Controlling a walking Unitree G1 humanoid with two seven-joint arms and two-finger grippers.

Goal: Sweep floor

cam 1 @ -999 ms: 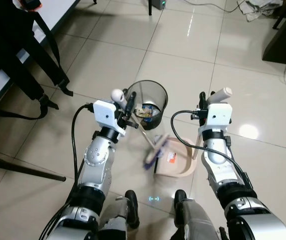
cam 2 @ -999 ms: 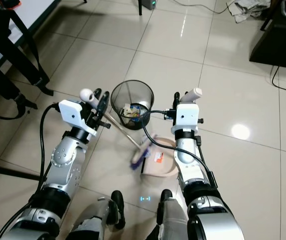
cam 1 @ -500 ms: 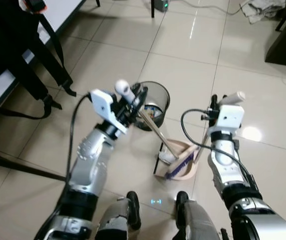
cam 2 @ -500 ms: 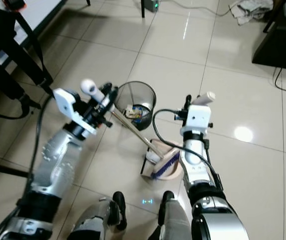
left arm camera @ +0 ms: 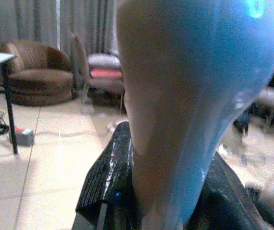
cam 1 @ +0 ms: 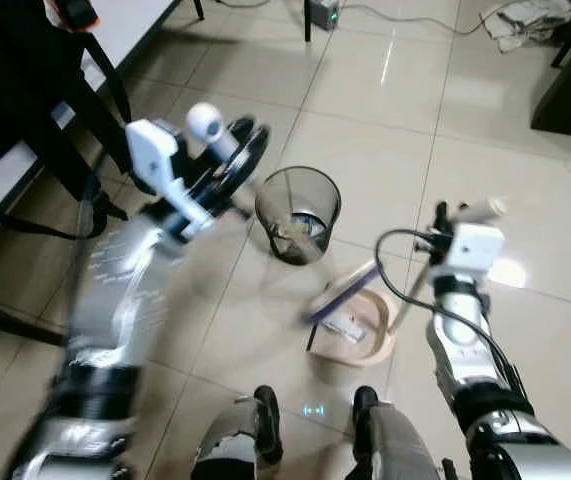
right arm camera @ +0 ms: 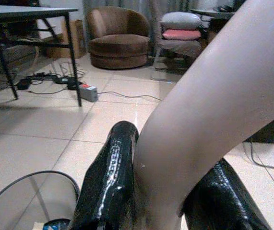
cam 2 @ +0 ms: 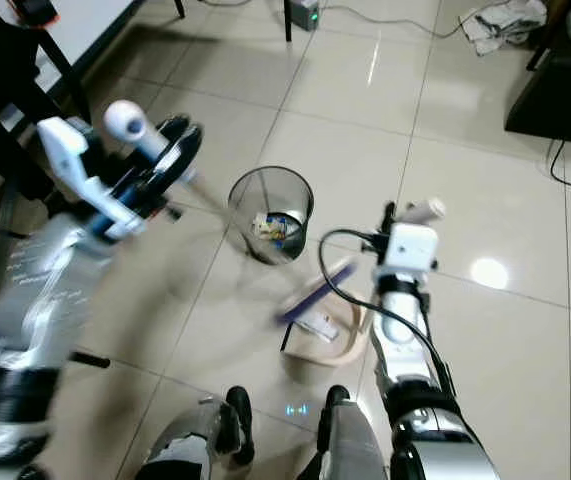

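Note:
My left gripper [cam 1: 233, 160] is raised high at the left, shut on the broom's pale handle [left arm camera: 194, 96], whose round knob [cam 1: 205, 121] sticks up above it. The arm and broom are blurred. The purple broom head [cam 1: 342, 291] hangs just above the beige dustpan [cam 1: 363, 345], which lies on the tiles with a bit of litter in it. My right gripper [cam 1: 453, 214] is shut on the dustpan's upright handle [right arm camera: 208, 96], with black fingers [right arm camera: 110, 177] on either side of it. A black mesh trash bin [cam 1: 298, 212] holding rubbish stands between the two arms.
A white desk with black legs and hanging black straps [cam 1: 85, 90] lines the left side. A small box with a green light and cables [cam 1: 322, 12] sits at the far end, next to a crumpled cloth [cam 1: 525, 15]. Dark furniture [cam 1: 570, 70] stands far right.
My left arm has risen with the broom, lifting the brush head off the dustpan. The right gripper keeps hold of the dustpan handle.

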